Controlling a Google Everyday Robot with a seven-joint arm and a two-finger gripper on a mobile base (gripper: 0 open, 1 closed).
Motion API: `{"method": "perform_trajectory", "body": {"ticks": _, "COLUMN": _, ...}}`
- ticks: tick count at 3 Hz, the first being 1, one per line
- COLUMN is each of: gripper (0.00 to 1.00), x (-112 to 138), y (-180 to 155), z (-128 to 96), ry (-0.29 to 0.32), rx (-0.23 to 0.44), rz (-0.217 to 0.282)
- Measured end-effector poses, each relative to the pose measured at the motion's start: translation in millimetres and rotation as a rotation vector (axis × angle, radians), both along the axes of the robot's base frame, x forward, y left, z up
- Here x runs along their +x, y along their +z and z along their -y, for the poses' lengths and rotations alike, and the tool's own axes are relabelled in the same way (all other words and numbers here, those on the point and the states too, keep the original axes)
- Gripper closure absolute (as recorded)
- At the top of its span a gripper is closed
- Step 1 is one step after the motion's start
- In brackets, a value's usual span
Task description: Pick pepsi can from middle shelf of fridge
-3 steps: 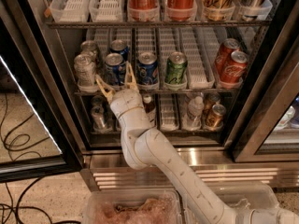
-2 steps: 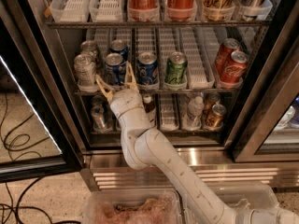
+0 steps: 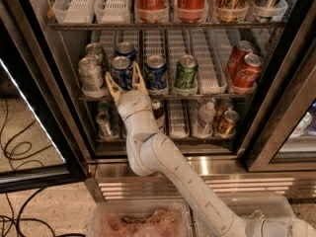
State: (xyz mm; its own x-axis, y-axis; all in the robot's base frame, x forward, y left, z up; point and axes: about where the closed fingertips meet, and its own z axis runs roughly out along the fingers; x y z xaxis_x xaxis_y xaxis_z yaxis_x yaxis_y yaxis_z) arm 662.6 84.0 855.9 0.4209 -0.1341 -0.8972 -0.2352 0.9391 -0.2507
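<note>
The fridge (image 3: 43,78) stands open in front of me. Its middle shelf (image 3: 197,97) carries a row of short cans. A blue pepsi can (image 3: 120,69) stands front left, with a second one (image 3: 156,72) to its right and a third (image 3: 126,49) behind. My gripper (image 3: 125,84), with yellow fingertips (image 3: 112,88), is open right in front of the front-left pepsi can, at its lower half, with one finger on each side. It holds nothing. The white arm rises from the bottom right.
On the same shelf stand silver cans (image 3: 90,73) at the left, a green can (image 3: 186,73) and red Coca-Cola cans (image 3: 246,69) at the right. Red cans are above and small bottles (image 3: 205,117) below. Glass doors (image 3: 29,132) flank the opening. Cables (image 3: 15,149) lie on the floor.
</note>
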Motion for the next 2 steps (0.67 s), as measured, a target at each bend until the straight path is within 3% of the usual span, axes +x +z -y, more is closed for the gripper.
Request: {"method": "perform_trajectory", "body": {"ticks": 2, "gripper": 0.89, "x": 0.0, "y": 0.0, "z": 0.0, "ry": 0.000, "rx": 0.000, "rz": 0.000}}
